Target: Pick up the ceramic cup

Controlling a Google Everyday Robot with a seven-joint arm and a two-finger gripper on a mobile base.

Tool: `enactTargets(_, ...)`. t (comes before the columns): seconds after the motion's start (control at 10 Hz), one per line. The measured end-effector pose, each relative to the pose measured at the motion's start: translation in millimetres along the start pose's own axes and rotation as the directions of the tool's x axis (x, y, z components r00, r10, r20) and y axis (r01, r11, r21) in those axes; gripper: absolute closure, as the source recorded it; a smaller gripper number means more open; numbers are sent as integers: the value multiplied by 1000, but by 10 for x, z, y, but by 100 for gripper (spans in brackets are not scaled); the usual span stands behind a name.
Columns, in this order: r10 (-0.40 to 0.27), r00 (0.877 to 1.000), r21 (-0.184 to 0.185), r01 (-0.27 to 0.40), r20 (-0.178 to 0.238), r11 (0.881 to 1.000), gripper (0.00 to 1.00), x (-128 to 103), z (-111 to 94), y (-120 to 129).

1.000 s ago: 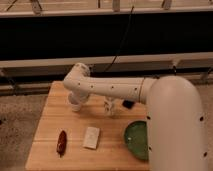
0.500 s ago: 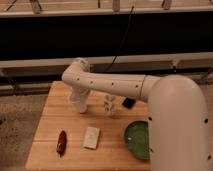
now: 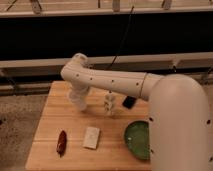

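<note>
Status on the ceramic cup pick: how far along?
Done: the arm has reached over the table's left rear, and the gripper is rising there. In hand: the lift itself; a whitish shape at the gripper may be the ceramic cup, but I can't separate it from the fingers. Left: the rest of the lift.

Reached from the right across the back of the table (image 3: 50, 122), the arm (image 3: 115, 80), with the gripper (image 3: 79, 101) hanging over the table's rear left. Stood just right of the gripper, the bottle-like figure (image 3: 109, 105); just behind and right of that, a small dark object (image 3: 129, 102). Lay near the front: chili (image 3: 61, 142) at left, flat packet (image 3: 91, 137) in the middle, bowl (image 3: 137, 140) at right, partly behind the arm's shoulder.
</note>
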Motion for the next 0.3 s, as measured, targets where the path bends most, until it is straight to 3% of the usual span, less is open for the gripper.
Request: enactTargets(0.3, -21, 1000, 0, 21, 0, 1000, 97, 16, -4, -7)
